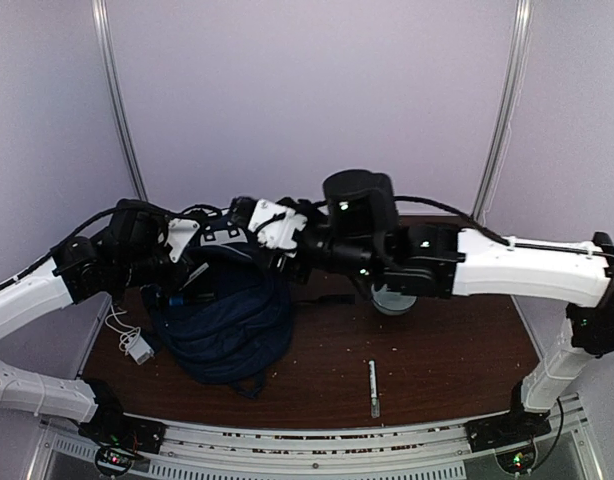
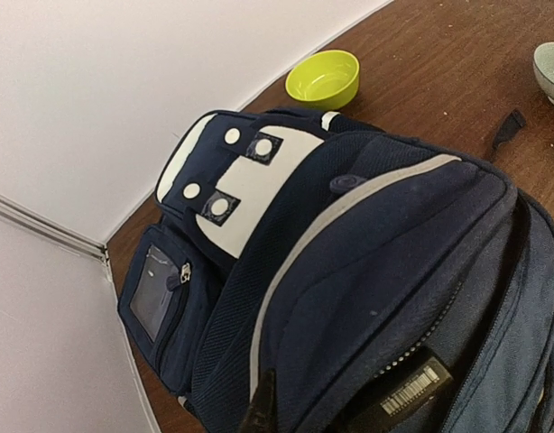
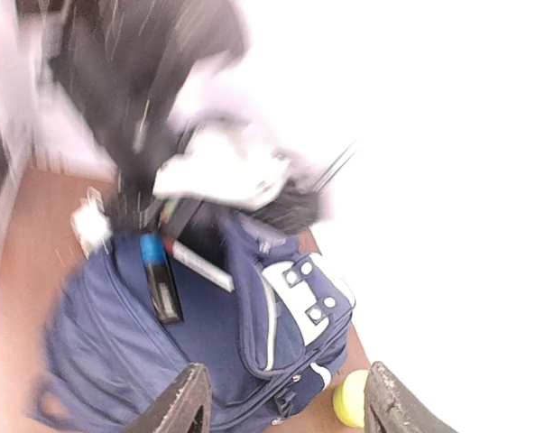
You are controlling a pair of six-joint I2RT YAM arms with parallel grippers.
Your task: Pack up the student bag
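Near the left edge of the counter point(image 1: 437, 360): student bag point(image 1: 227, 320), unzipped. At its mouth, left jaws pinched closed; above, right jaws spread wide, empty.

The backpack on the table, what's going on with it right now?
Two robot arms are packing a navy backpack on the table. The left gripper is shut on the rim of the bag's opening, apparently holding it open. The right gripper hovers above with its jaws open and empty. A black item with a blue end sits inside. A pen-like stick, a white charger, a lime-green bowl and a pale grey bowl lie outside.
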